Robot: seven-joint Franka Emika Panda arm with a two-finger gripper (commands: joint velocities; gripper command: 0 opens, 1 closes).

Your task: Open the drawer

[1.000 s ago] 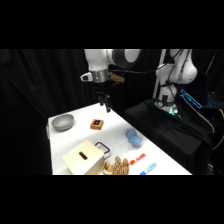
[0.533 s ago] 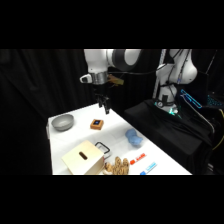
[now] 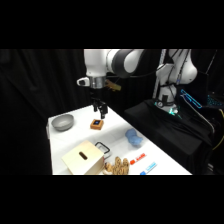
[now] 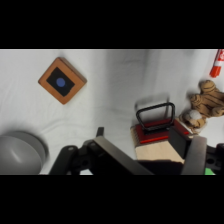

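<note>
— Where's your drawer right now?

— Your drawer sits in the pale wooden box at the near end of the white surface, with its black wire handle sticking out from the front. In the wrist view you're looking down on that handle loop just beyond the fingers.

— And the gripper?

— Your gripper hangs above the far part of the surface, high up and off to one side of the small brown block with the blue circle, well apart from the box. The jaws stand apart, with nothing between them.

— What else do you see around it?

— A grey bowl near the far left corner, a blue object to the right, and a tan plush toy just beside the box.
</note>
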